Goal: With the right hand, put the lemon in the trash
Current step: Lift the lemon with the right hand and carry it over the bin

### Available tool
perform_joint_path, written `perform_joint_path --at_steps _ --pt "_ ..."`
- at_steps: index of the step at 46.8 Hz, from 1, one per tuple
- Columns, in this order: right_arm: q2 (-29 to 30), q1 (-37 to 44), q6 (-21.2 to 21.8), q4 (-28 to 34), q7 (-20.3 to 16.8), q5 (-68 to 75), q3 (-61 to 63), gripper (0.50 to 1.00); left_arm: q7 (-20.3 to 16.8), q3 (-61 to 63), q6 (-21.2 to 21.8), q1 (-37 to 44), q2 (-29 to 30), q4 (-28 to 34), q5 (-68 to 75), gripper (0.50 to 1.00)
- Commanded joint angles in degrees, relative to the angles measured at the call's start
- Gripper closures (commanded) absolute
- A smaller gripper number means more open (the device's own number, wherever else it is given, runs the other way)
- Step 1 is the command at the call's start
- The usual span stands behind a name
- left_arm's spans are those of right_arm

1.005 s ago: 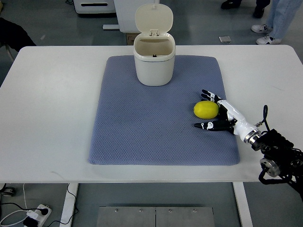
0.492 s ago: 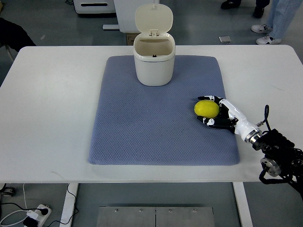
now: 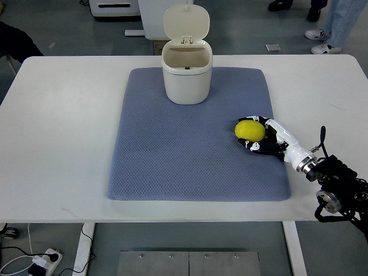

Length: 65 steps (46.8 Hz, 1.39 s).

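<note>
The right hand [image 3: 260, 135] has its dark fingers [image 3: 253, 145] curled around the lemon [image 3: 249, 130], which lies on the blue mat [image 3: 172, 149] toward its right edge, in front of and to the right of the open trash bin [image 3: 187, 72]. The lemon looks firm, light and smooth-skinned, rounded enough to roll or slip, so I judge a grasp wrapping its widest middle to be safest. No brand, label or writing is readable on anything.

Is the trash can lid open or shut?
Open. The trash can has its lid flipped up behind the rim, and the inside wall shows. The lemon is not in it yet.
</note>
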Motion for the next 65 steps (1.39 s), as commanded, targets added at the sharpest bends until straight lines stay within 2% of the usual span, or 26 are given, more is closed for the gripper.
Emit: perform_joint_path --at_steps 1,32,45,54,65 --pt "0.01 1.26 0.01 0.02 0.09 0.12 0.27 1.0 0.02 0.0 0.0 0.0 0.0 0.0 0.0 0.5" --pt "-1.84 18.05 -0.78 0.99 0.09 1.52 0.27 1.0 0.02 0.0 0.0 0.0 0.0 0.0 0.0 0.5" --pt "-0.26 25.96 -2.45 0.73 -6.16 1.35 -1.84 1.0 0.02 0.0 0.0 0.0 0.0 0.0 0.0 0.5" --pt "3.52 31.41 -5.97 -0.15 -7.22 1.43 -9.57 1.0 0.02 0.0 0.0 0.0 0.0 0.0 0.0 0.5" --pt "9.23 35.1 -7.37 -4.72 -10.38 1.43 -14.23 1.0 0.02 0.0 0.0 0.0 0.0 0.0 0.0 0.5"
